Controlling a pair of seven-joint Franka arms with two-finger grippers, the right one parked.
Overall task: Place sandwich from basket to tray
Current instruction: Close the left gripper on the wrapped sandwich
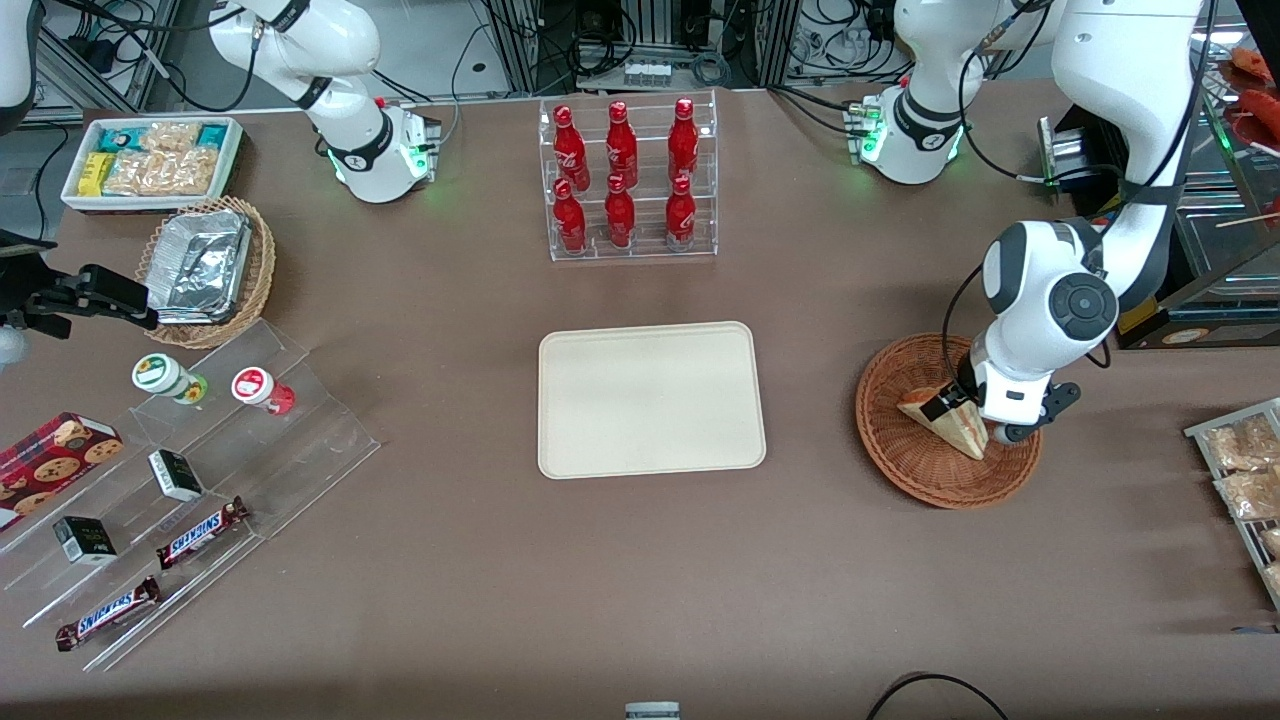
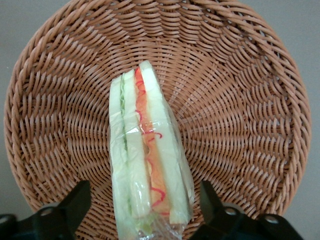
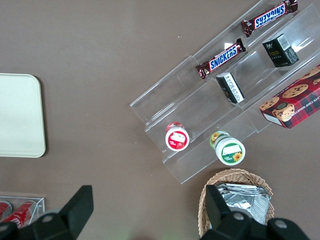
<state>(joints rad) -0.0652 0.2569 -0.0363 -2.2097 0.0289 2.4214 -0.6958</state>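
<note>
The sandwich (image 1: 950, 420) is seen lying in the basket (image 1: 905, 455) at the right of the front view, and it is not yet lifted. The gripper (image 1: 962, 402) is held above the basket over the wedge, and in the wrist view its jaws are spread apart, one on each side of the sandwich (image 2: 147, 165), with a gap left on both sides; nothing is gripped. The tray (image 1: 650, 400) is found bare at the centre of the front view, well apart from the basket, on the brown counter (image 1: 640, 580). The sandwich is judged to be light and soft: the bread can be expected to be crushed and the filling squeezed out if the jaws are clenched hard. The clear wrap is likely to be slippery, so a hold on loose film alone could be lost. The best hold is judged to be across the two flat bread faces, near the thick middle of the wedge rather than at its thin tip, with only gentle pressure applied. A straight lift is then called for, so that the woven rim (image 2: 300, 125) of the basket is cleared.
</note>
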